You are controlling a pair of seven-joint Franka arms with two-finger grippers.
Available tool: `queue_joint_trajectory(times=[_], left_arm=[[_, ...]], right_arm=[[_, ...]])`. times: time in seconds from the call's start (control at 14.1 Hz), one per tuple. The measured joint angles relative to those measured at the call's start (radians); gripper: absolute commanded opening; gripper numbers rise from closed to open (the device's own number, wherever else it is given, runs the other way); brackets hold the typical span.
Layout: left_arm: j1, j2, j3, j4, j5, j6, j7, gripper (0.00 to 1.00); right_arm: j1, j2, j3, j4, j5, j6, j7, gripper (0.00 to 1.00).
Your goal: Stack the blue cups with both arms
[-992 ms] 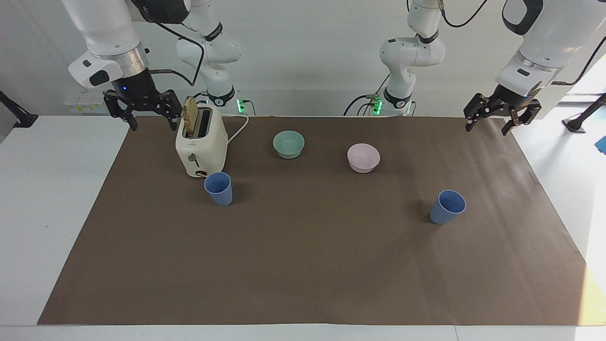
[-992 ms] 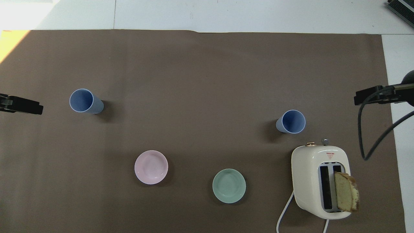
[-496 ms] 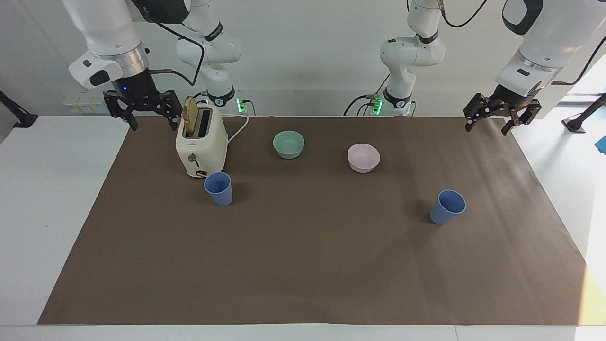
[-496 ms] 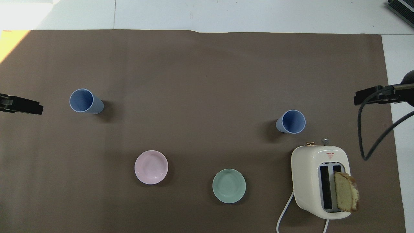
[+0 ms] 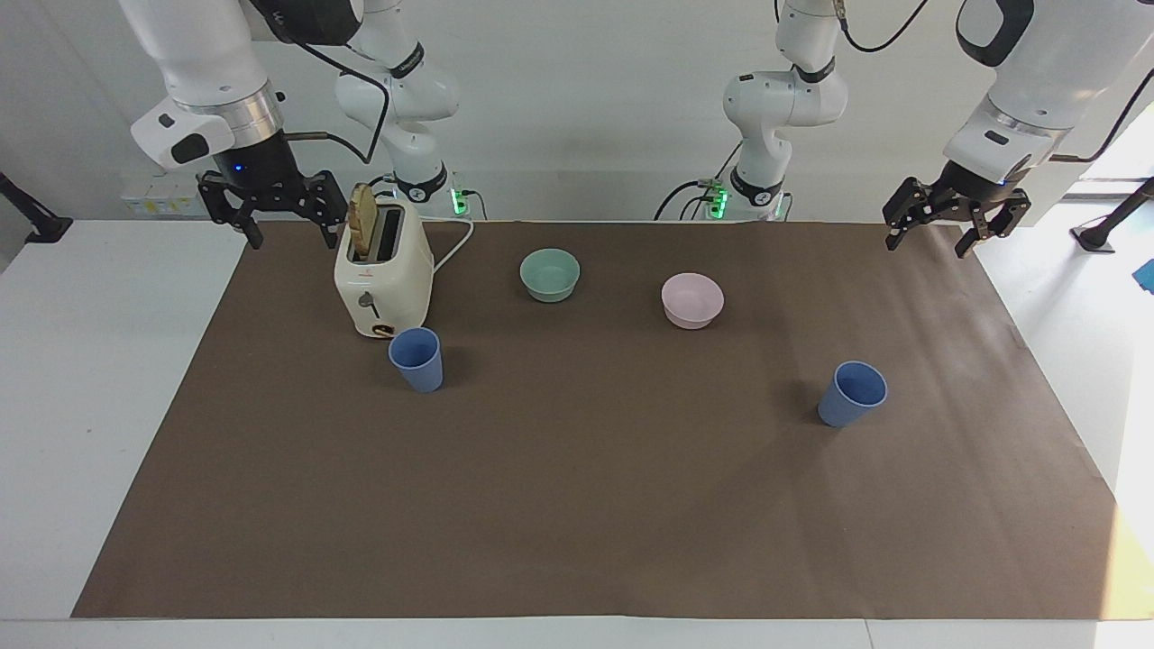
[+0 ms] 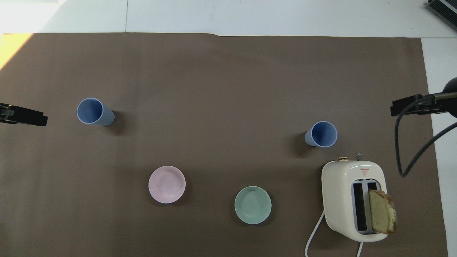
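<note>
Still, both blue cups (image 5: 416, 358) (image 5: 852, 393) stand unmoved, well apart.

Overhead, both hands are cut off (only tips show) at the side edges.

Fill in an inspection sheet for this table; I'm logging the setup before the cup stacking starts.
Surface: brown mat on a white table, flat.
Job's things: two blue cups, upright, apart, not stacked; one beside the toaster, the other toward the left arm's end.
Clutter: cream toaster with a bread slice sticking up; green bowl and pink bowl, both nearer the robots than the cups.
Grippers: right gripper open, raised beside the toaster; left gripper open, raised over the mat's side; both hold nothing.
Cables: white toaster cord on the mat.
Surroundings: the two arms' green-lit bases.
</note>
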Motion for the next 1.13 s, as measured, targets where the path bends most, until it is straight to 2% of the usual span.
queue_joint_trajectory(times=[0.64,1.13], left_arm=[[0.0,0.013,0.0,-0.006,0.0,0.089,0.011,1.0],[0.022,0.045,0.011,-0.033,0.0,0.12,0.117,1.0]], right_arm=[[0.0,0.0,0.0,0.0,0.0,0.0,0.0,1.0],[0.0,0.0,0.0,-0.001,0.0,0.0,0.0,1.0]])
